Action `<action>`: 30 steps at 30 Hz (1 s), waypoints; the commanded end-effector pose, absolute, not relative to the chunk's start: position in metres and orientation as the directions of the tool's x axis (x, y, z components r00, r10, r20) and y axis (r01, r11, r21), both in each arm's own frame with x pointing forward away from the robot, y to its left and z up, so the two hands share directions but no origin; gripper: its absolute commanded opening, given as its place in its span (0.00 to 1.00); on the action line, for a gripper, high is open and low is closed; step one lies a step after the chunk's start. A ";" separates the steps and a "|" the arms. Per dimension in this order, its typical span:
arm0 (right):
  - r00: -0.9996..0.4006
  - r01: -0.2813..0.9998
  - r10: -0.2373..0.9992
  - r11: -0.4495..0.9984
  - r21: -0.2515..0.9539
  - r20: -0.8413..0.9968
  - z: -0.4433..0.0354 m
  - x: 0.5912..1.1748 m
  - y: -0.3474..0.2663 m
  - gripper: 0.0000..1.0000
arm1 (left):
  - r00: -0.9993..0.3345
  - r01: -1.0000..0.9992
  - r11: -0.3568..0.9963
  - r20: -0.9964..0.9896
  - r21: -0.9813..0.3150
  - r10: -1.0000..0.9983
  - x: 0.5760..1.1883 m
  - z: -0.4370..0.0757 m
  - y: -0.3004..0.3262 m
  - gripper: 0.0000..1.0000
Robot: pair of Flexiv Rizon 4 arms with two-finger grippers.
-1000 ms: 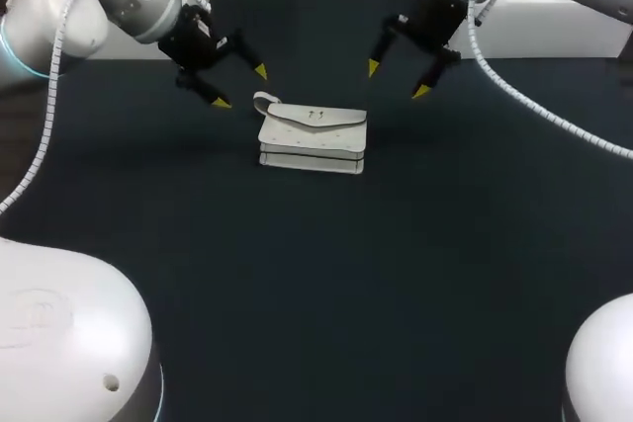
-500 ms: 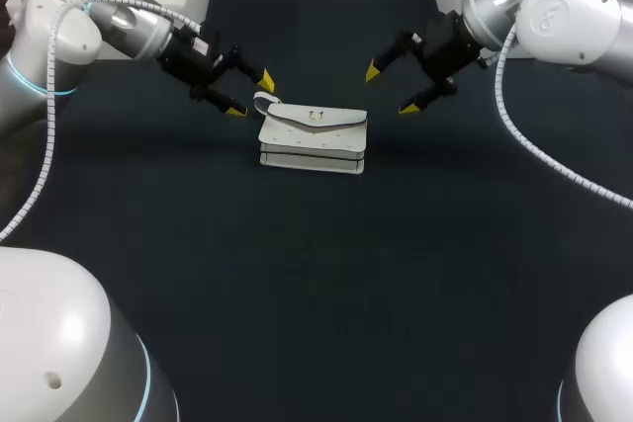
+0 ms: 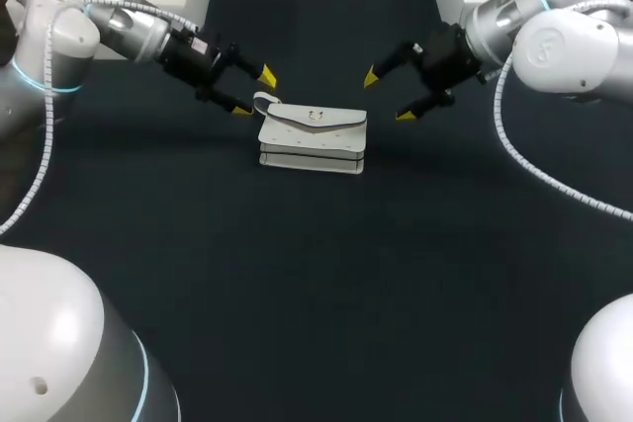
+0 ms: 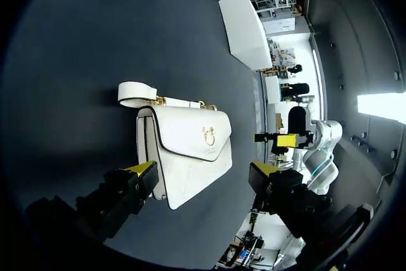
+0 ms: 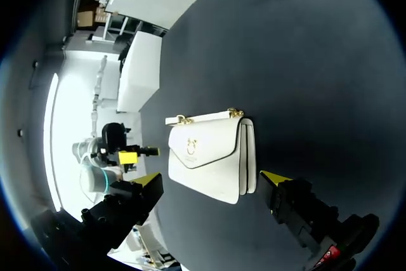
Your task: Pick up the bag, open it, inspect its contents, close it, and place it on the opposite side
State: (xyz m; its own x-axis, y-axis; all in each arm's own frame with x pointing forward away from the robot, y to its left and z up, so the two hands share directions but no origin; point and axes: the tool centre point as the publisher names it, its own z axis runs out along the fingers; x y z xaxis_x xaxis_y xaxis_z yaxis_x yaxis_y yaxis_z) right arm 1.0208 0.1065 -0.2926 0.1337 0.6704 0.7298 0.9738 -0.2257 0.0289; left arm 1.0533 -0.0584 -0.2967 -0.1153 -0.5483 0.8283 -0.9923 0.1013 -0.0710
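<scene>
Now the bag (image 3: 313, 135): white, flap shut, resting on the dark table (image 3: 316, 294) toward its far edge, about midway between the left and right edges. Nothing holds it.
Strap (image 3: 262, 99): a short white loop on gold links, folded at the bag's left end, on the side nearest the left arm.
Clasp (image 4: 208, 136): a small gold fitting at the middle of the flap, seen in both wrist views.
Left gripper (image 3: 254, 94): comes in from the table's far left corner and hangs just beside the strap end. Its yellow-tipped fingers are spread wide and grasp nothing. In the left wrist view (image 4: 202, 172) the bag (image 4: 187, 157) lies ahead of the tips, apart from both.
Right gripper (image 3: 388, 96): enters from the far right corner and hangs near the bag's right end, above the table. Its fingers are also released, well apart. In the right wrist view (image 5: 210, 179) the bag (image 5: 212, 157) sits ahead between the two tips, touching neither.
</scene>
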 end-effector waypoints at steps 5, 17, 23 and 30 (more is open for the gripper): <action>0.126 0.978 0.610 -0.208 0.005 0.782 -0.315 1.035 0.117 1.00 | -0.044 -0.995 0.103 0.864 0.009 -0.501 1.062 -0.315 -0.065 1.00; 0.104 0.986 0.597 -0.164 -0.006 0.796 -0.332 1.037 0.129 1.00 | 0.004 -0.994 0.097 0.885 0.056 -0.465 1.068 -0.326 -0.065 1.00; 0.107 0.988 0.563 -0.153 -0.024 0.820 -0.348 1.040 0.133 1.00 | 0.022 -0.991 0.111 0.901 0.078 -0.434 1.072 -0.333 -0.066 1.00; 0.121 0.988 0.518 -0.147 -0.051 0.847 -0.358 1.044 0.137 1.00 | 0.050 -0.989 0.108 0.912 0.102 -0.407 1.076 -0.341 -0.067 1.00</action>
State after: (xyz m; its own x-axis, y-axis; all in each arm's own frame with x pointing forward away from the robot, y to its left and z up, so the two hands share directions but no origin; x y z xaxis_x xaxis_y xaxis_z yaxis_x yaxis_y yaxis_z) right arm 1.0363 0.1358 -0.3520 0.1264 0.5377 0.8336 0.9844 -0.1718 -0.0384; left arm 1.0665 -0.0662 -0.3321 0.0414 -0.4400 0.8970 -0.9943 0.0704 0.0804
